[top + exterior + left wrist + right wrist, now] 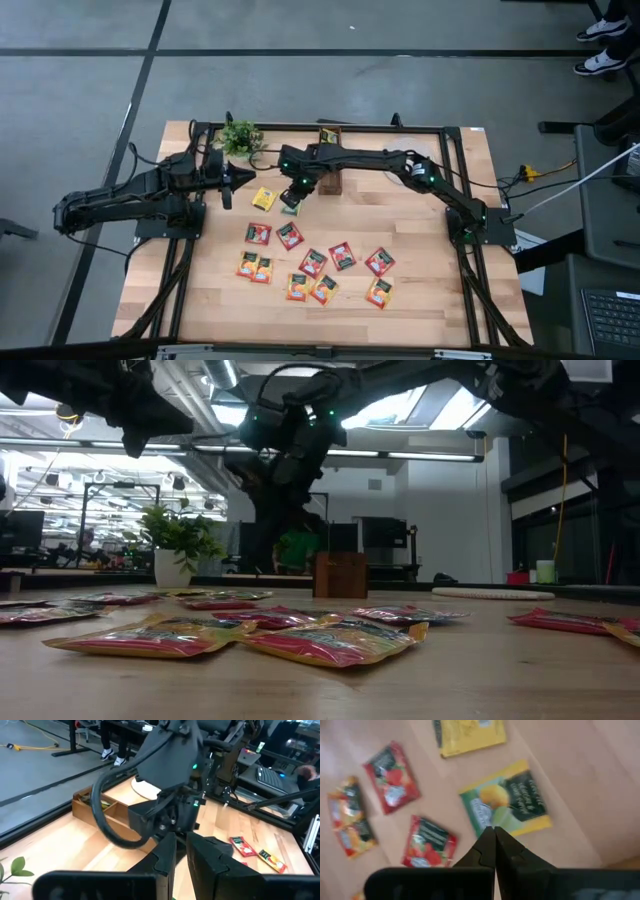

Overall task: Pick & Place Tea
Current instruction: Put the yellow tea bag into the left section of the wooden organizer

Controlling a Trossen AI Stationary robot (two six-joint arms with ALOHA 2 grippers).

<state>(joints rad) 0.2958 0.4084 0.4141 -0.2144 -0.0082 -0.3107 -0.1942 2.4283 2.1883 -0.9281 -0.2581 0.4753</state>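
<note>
Looking down from the high view, the right gripper (293, 194) hangs over a green tea sachet (290, 207) beside a yellow sachet (263, 199); the left gripper (240, 178) waits near the plant (239, 137), fingers nearly together. Right wrist view: fingers pressed together, empty, above the green sachet; red sachets (391, 776) lie nearby

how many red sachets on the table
5 red sachets: two side by side, then three in a row toward the right. The arms may hide others.
</note>
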